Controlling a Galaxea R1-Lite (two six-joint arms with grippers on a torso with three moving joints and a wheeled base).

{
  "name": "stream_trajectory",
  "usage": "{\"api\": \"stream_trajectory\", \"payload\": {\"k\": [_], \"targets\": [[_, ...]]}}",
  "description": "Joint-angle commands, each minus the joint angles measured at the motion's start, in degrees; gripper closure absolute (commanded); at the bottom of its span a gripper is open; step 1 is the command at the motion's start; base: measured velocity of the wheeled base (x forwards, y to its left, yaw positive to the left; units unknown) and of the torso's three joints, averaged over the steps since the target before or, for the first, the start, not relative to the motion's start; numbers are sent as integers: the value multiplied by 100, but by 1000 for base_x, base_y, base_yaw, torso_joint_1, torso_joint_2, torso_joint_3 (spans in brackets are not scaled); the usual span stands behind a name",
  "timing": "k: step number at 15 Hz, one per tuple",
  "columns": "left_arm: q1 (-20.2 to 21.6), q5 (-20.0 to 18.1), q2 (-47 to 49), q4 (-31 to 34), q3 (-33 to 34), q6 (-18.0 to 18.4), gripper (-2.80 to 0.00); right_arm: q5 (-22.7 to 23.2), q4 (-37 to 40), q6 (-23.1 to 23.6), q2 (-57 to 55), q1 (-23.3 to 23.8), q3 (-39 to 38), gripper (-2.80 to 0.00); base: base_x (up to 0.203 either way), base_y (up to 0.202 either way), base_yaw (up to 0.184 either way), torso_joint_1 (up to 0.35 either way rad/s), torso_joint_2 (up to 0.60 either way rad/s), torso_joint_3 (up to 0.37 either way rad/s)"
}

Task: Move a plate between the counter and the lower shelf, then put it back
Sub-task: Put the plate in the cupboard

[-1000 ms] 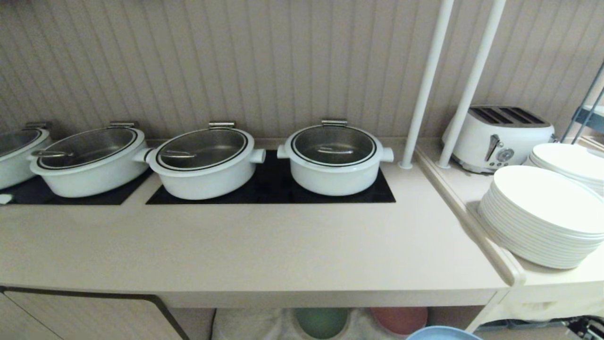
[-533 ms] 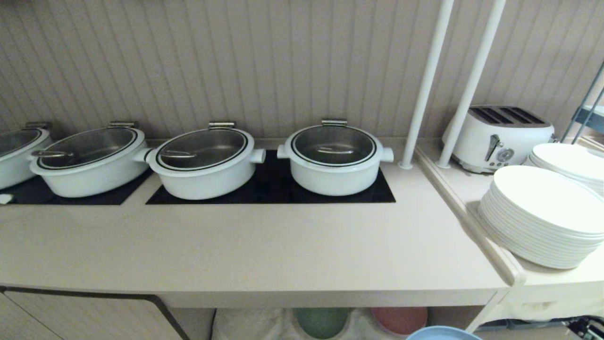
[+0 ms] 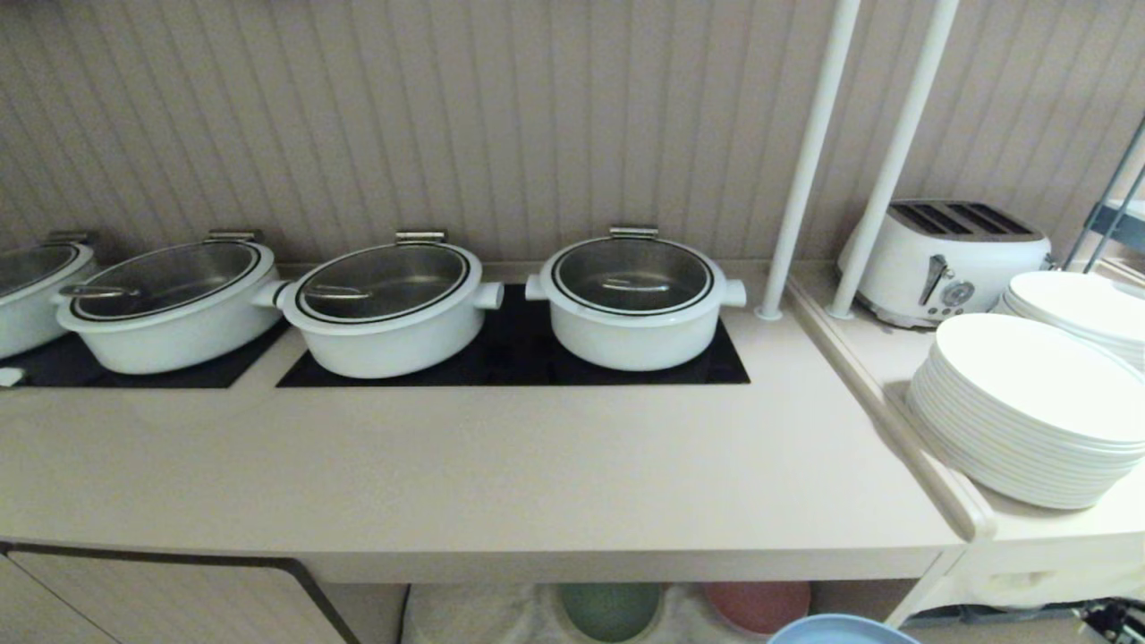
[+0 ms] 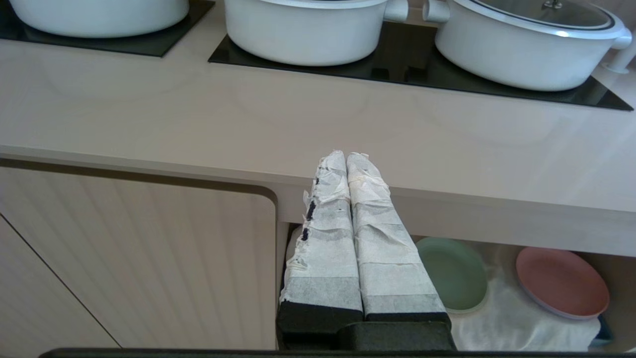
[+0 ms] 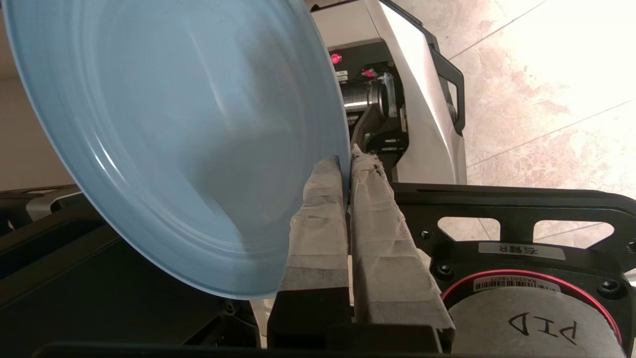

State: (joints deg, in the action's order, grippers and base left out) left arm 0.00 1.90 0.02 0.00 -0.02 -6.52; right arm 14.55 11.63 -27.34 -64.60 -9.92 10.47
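The plate (image 5: pixel 164 129) is held by the right gripper (image 5: pixel 346 166), whose taped fingers (image 5: pixel 318 219) are clamped on the plate's rim, one to each side, so that the plate is seen tilted steeply in the right wrist view, with the robot's own base and a pale marbled floor (image 5: pixel 546 84) behind it. In the head view only a light-blue sliver of the plate (image 3: pixel 841 630) is seen at the bottom edge, below the front edge of the tabletop (image 3: pixel 501 474) and nearer the camera than the lower shelf (image 4: pixel 502 318); it rests neither on the tabletop nor on the shelf. The shelf's floor is covered by a white cloth (image 4: pixel 512 323), on which a green plate (image 4: pixel 454 273) and a pink plate (image 4: pixel 561 281) lie apart from each other. On the tabletop, white lidded pots (image 3: pixel 633 300) are set on black cooktop panels (image 3: pixel 510 358), and the strip in front of them is bare. Further right, a toaster (image 3: pixel 948 259) and stacks of white plates (image 3: pixel 1029 411) are seen beyond two white poles (image 3: pixel 805 161). The left gripper (image 4: pixel 346 155) is pressed shut on nothing, its taped fingers touching along their length, and it hangs in front of the tabletop's edge, above the shelf opening and beside a ribbed cabinet door (image 4: pixel 139 258).
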Motion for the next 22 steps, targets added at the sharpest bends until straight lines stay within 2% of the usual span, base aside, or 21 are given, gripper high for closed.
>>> {"api": "stream_trajectory", "payload": {"k": [1, 17, 22], "targets": [[0, 3, -2, 0, 2, -7, 0, 4, 15, 1, 43, -1, -15, 0, 0, 0, 0, 0, 0, 0], [0, 3, -2, 0, 2, -7, 0, 4, -12, 1, 35, -10, -124, 0, 0, 0, 0, 0, 0, 0], [0, 3, -2, 0, 2, -7, 0, 4, -20, 10, 42, -10, -159, 0, 0, 0, 0, -74, 140, 77]]}}
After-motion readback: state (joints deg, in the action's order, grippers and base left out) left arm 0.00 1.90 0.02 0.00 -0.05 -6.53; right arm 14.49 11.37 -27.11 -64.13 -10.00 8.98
